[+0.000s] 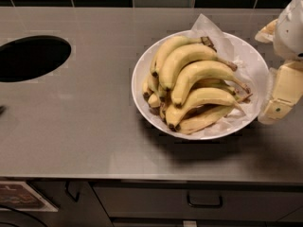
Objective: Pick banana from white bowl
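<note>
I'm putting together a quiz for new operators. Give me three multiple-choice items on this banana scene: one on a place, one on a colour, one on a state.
1. Where is the hand?
A. over the round hole
B. right of the white bowl
C. down by the drawers

2. What colour is the counter?
A. red
B. blue
C. grey

3. The large curved banana is:
A. lying in the bowl
B. held in the hand
C. lying beside the bowl

Answers:
1 B, the hand stands just past the bowl's right rim.
2 C, the surface is plain grey.
3 A, it rests on the pile in the bowl.
</note>
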`<control>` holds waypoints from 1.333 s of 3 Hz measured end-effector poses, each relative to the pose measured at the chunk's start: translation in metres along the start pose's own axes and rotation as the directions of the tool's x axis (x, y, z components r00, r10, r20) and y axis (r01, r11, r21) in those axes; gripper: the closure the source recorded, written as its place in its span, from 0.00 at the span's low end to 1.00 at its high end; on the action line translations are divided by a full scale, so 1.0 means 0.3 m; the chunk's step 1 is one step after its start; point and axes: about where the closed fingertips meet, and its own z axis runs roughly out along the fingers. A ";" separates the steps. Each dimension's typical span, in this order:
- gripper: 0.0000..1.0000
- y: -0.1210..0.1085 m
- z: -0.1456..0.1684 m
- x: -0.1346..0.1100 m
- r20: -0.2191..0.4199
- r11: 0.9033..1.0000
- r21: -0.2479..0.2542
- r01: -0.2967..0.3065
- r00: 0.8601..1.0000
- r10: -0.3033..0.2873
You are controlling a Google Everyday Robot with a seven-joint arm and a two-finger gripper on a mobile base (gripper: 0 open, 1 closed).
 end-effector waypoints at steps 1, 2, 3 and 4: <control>0.00 0.000 0.000 0.000 0.000 1.000 0.000 0.000 1.000 0.000; 0.00 -0.026 0.000 -0.029 0.008 1.000 0.005 0.022 1.000 -0.022; 0.00 -0.084 0.023 -0.094 0.019 0.998 -0.014 0.064 0.998 -0.064; 0.00 -0.144 0.064 -0.177 0.050 0.991 -0.052 0.125 0.991 -0.123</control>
